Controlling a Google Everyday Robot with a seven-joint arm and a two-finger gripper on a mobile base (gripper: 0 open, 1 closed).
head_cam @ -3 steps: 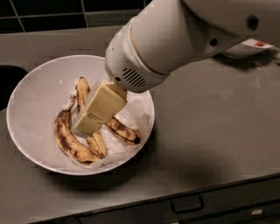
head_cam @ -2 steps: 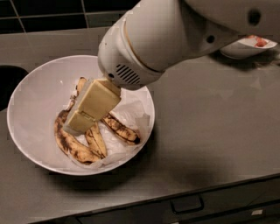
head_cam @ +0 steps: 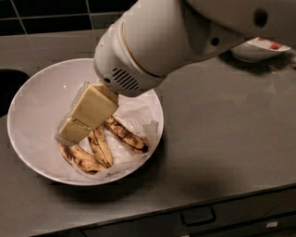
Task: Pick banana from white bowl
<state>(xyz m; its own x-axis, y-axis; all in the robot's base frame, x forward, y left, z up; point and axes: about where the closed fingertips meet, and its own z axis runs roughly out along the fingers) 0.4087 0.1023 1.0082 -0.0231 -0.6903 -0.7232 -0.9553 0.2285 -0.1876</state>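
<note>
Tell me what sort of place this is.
Probably a kitchen or break room: a grey counter backed by dark tiles, a drawer handle under its edge, and a white bowl of bananas. The gripper is above that bowl, over the bananas.

The pincer (head_cam: 73, 131), above the white bowl (head_cam: 28, 99) a bit toward 8 o'clock from its middle, looks like smooth cream plastic with a dull shine, and the arm (head_cam: 157, 41) above it is smooth white plastic. The white bowl is smooth and a little shiny, the paper (head_cam: 138, 112) at its 3 o'clock side is white and crumpled, and the banana (head_cam: 125, 135) skin is matt with brown spots. The bench (head_cam: 222, 139) is flat, dark grey and matt.
</note>
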